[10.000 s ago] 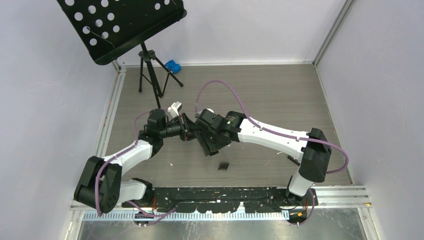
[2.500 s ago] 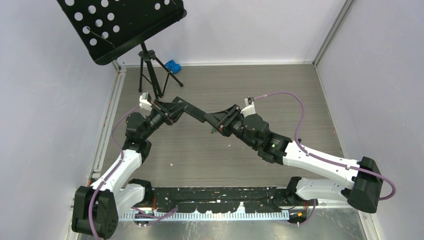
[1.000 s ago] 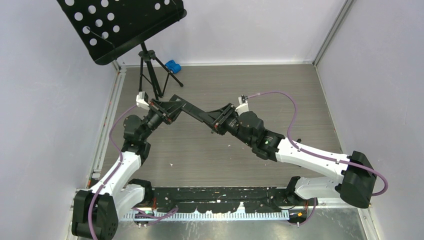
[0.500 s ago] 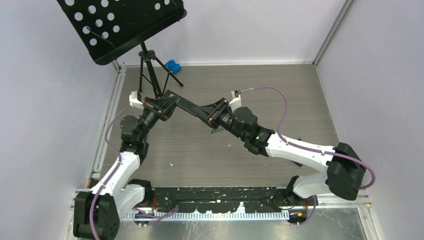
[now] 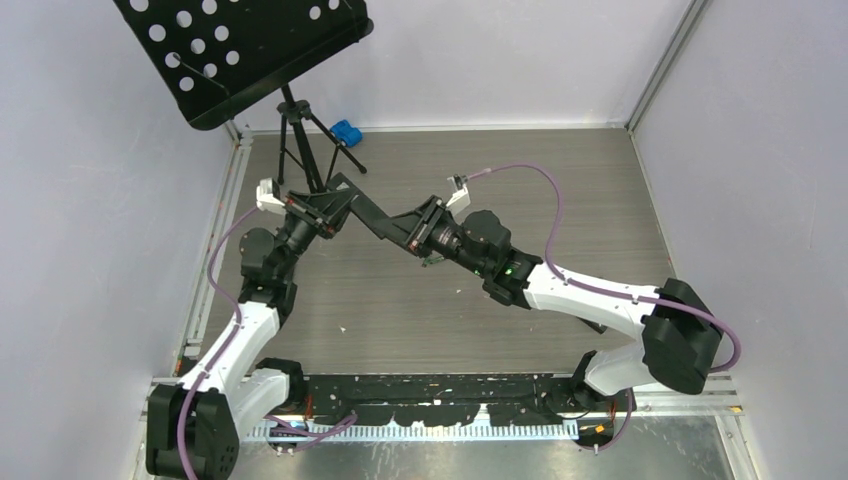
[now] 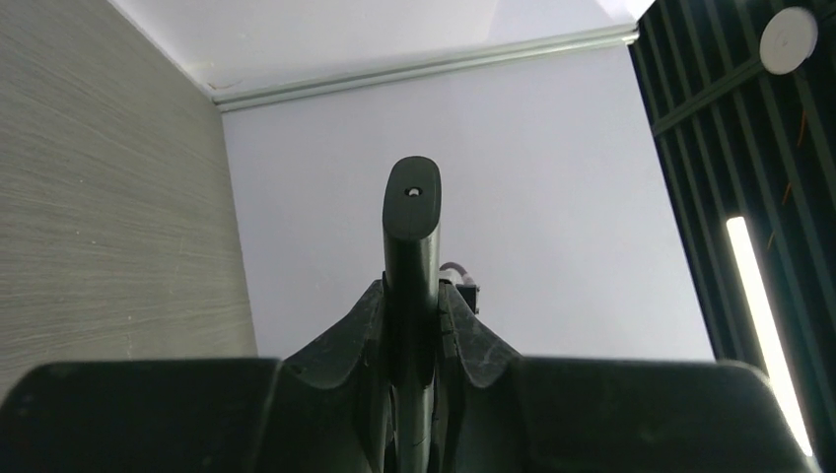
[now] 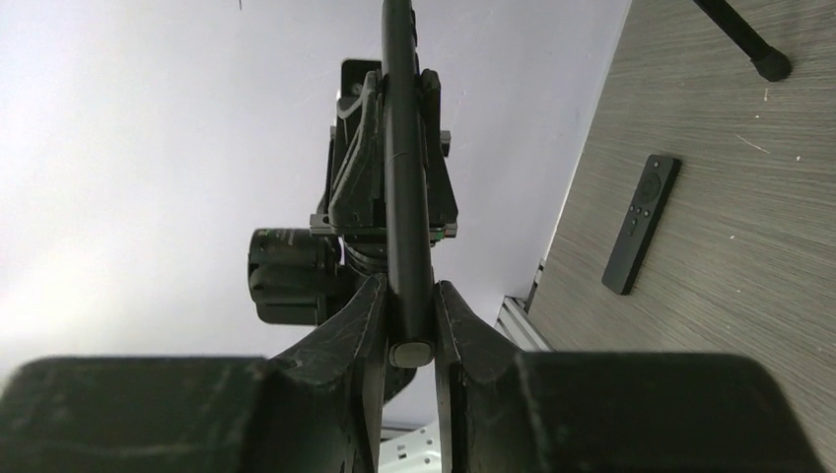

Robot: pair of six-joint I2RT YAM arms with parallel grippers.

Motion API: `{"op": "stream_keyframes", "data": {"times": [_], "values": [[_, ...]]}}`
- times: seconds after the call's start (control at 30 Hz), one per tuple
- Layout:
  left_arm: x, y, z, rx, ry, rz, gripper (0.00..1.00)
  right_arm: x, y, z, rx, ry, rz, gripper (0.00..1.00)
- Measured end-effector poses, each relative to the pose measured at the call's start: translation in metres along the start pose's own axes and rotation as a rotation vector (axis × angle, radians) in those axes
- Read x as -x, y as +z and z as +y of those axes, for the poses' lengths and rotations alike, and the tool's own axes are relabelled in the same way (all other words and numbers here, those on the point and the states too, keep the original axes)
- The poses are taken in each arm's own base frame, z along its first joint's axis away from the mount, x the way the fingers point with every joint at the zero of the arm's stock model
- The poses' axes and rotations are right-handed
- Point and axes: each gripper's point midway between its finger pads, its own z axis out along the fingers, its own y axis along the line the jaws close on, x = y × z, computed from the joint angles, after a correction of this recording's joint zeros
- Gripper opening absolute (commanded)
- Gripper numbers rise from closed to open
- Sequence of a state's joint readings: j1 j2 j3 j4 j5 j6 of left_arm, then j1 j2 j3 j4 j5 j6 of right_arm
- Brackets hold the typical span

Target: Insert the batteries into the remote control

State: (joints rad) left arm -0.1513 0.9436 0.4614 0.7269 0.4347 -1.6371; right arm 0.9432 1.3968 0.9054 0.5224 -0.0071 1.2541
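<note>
- The left arm is raised from its base at 7 o'clock, and the left gripper is pointed toward 2 o'clock.
- The right arm is folded at the elbow near 4 o'clock, with its forearm stretched toward 10 o'clock. The right gripper is aimed at the left one.
- One black remote control is held in the air between them, above the bench just left of centre.
- The left gripper is seen clamped on one end of it. In the left wrist view the remote control stands edge-on between the closed fingers.
- The right gripper is clamped on the other end. In the right wrist view the remote control runs from its fingers up to the opposite gripper.
- Compared with one second ago, the shared remote control and both grippers have been carried toward 10 o'clock, and the right elbow has been drawn inward.
- Ten seconds ago the two grippers were huddled lower, nearer the bench's centre.
- The bench is grey wood-grain, framed by metal rails and pale lilac walls.
- A music stand on a tripod is placed at 11 o'clock, with a small blue object beside its feet.
- A second remote is seen lying flat on the bench near a wall.
</note>
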Motion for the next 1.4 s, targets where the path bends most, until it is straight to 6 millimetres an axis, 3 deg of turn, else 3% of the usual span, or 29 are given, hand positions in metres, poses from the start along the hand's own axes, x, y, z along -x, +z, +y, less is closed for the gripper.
{"op": "stream_keyframes", "data": {"times": [0.1,0.17,0.27,0.33,0.5,0.8,0.9,1.03,1.1,1.13,1.27,1.4], "values": [[-0.009,0.001,-0.004,-0.001,0.045,0.043,0.00,0.003,-0.009,0.000,0.011,-0.036,0.026,0.37],[-0.021,0.000,-0.005,-0.001,0.075,0.101,0.00,0.004,-0.020,-0.003,0.006,-0.076,0.052,0.56],[-0.056,-0.008,-0.005,-0.012,0.118,0.269,0.00,0.005,-0.039,-0.012,-0.010,-0.142,0.080,0.74],[-0.072,-0.015,-0.003,-0.018,0.142,0.360,0.00,0.004,-0.051,-0.014,-0.012,-0.189,0.106,0.78],[-0.086,-0.018,0.000,-0.027,0.188,0.480,0.00,-0.009,-0.070,-0.002,0.051,-0.299,0.205,0.78],[-0.099,-0.027,-0.008,-0.081,0.234,0.602,0.00,-0.036,-0.068,-0.009,0.083,-0.365,0.392,0.55],[-0.102,-0.030,-0.014,-0.113,0.262,0.628,0.00,-0.041,-0.064,-0.013,0.083,-0.350,0.424,0.40],[-0.102,-0.031,-0.013,-0.116,0.272,0.631,0.04,-0.044,-0.059,-0.003,0.126,-0.346,0.438,0.16],[-0.101,-0.030,-0.014,-0.120,0.277,0.629,0.15,-0.044,-0.058,-0.002,0.129,-0.334,0.442,0.05],[-0.101,-0.030,-0.015,-0.125,0.285,0.628,0.30,-0.045,-0.058,-0.003,0.126,-0.324,0.447,0.01],[-0.100,-0.028,-0.008,-0.098,0.291,0.622,0.65,-0.040,-0.054,-0.011,0.079,-0.327,0.417,0.00],[-0.091,-0.021,0.013,0.012,0.330,0.576,0.88,-0.017,-0.052,-0.041,-0.089,-0.363,0.332,0.00]]}}
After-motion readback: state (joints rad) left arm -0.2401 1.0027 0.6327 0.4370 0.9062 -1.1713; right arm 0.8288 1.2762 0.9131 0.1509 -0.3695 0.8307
